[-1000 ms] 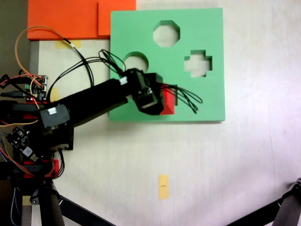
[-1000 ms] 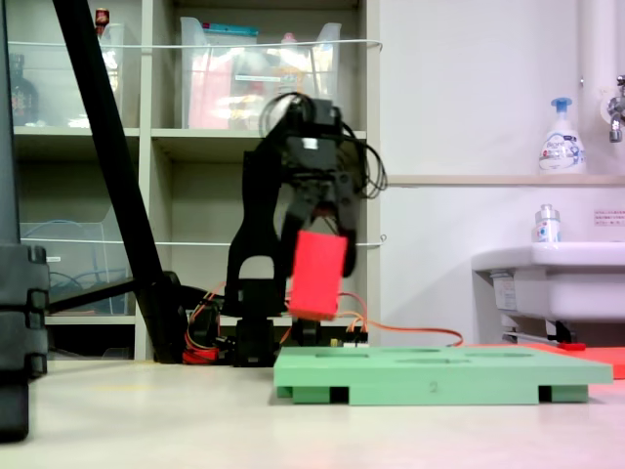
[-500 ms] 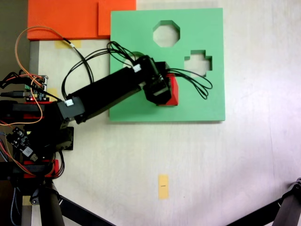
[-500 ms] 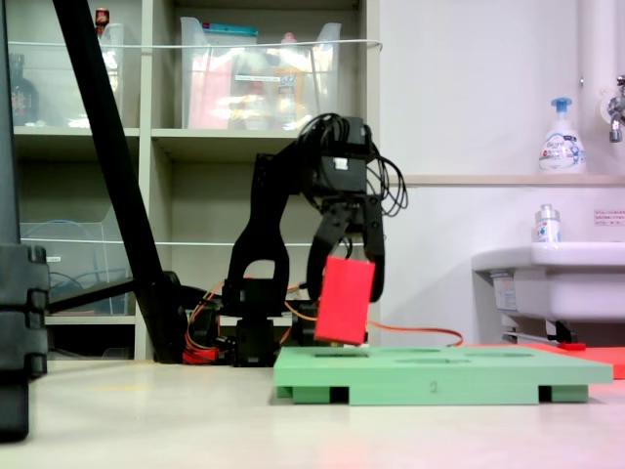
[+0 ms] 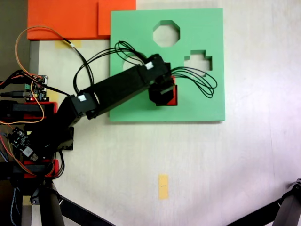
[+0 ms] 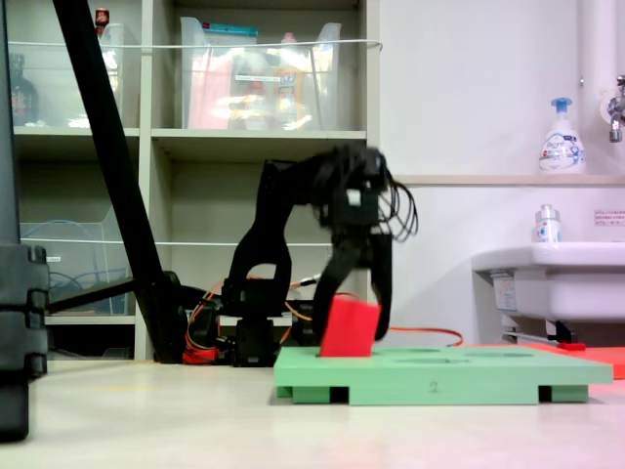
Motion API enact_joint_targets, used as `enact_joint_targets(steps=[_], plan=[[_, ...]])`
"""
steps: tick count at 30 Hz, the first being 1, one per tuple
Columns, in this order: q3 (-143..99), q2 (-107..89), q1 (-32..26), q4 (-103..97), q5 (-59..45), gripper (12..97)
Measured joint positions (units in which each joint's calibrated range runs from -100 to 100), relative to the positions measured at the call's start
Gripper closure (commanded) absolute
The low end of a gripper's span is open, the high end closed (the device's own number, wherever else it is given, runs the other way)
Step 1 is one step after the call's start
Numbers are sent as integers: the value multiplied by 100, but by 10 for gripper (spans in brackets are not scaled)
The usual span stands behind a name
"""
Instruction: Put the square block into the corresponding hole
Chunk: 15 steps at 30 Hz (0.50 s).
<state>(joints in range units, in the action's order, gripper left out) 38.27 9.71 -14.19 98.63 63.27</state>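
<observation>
The square block [image 6: 349, 328] is a bright red foam block, longer than it is wide, with plain faces, pinched between the two dark fingers of the end effector [image 6: 352, 327]. In the low side-on fixed view it sits tilted, its lower edge at or just below the top surface of the green foam board [image 6: 439, 376]. In the fixed view from above, only a red sliver of the block [image 5: 174, 94] shows to the right of the end effector [image 5: 162, 94], which covers most of it and the square hole [image 5: 175, 104] beneath; how far the block has sunk into the cutout cannot be told.

The board [image 5: 141, 33] is a thick, flat, matte slab with crisp straight edges, lying on a pale worktop [image 5: 211, 165]. It has an octagonal cutout [image 5: 166, 33] and a cross-shaped cutout [image 5: 198, 64], both uncovered; a round cutout [image 5: 134, 60] is partly hidden by the arm [image 5: 117, 89] and its looping black cables [image 5: 197, 82].

An orange foam sheet [image 5: 66, 19] touches the board's upper left corner. A small yellow tape strip [image 5: 162, 186] lies well apart on bare worktop below. The end effector is motion-blurred in the side-on view
</observation>
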Motion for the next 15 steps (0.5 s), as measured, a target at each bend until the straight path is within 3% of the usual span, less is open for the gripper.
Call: enact_joint_targets(steps=[10, 11, 14, 15], plan=[[39, 301, -44, 10, 98, 862], [49, 356, -49, 10, 98, 828], [59, 424, -54, 10, 103, 552], [49, 465, -59, 10, 103, 514]])
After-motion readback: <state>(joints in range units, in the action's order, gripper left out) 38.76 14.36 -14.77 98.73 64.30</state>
